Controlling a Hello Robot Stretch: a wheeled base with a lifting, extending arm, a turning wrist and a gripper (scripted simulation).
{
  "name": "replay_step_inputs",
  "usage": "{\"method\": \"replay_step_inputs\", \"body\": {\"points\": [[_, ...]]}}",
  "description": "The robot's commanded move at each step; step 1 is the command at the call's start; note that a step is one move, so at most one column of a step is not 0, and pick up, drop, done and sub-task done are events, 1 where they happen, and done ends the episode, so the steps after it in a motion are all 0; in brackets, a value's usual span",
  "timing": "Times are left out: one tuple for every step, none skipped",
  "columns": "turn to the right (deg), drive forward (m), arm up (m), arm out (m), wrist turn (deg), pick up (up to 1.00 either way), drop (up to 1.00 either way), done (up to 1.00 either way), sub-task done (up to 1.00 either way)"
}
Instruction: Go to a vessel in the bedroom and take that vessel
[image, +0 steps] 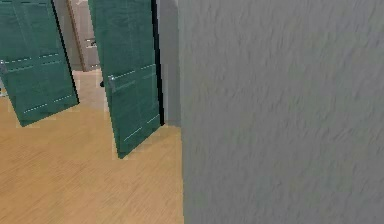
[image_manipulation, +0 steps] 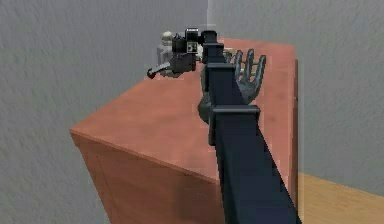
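Observation:
In the arm side view my dark arm (image_manipulation: 240, 140) reaches up and out over a reddish-brown cabinet (image_manipulation: 150, 130). The gripper (image_manipulation: 155, 70) sits at the arm's far end, above the cabinet top's far left corner, against the grey wall. A small pale blob (image_manipulation: 165, 42) shows just above the gripper's body, and its shape is too small to name. I cannot tell whether the gripper holds anything. A grey hand-shaped sculpture (image_manipulation: 252, 75) stands on the cabinet top just right of the arm.
In the forward view a grey wall (image: 285, 110) stands close on the right half. Two teal doors (image: 130, 70) (image: 35, 60) stand ajar at the left over a light wooden floor (image: 80, 180). More wooden floor (image_manipulation: 340, 195) shows at the arm side view's lower right.

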Motion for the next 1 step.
{"method": "replay_step_inputs", "body": {"points": [[0.0,0.0,0.0,0.0,0.0,0.0,0.0,1.0,0.0]]}}
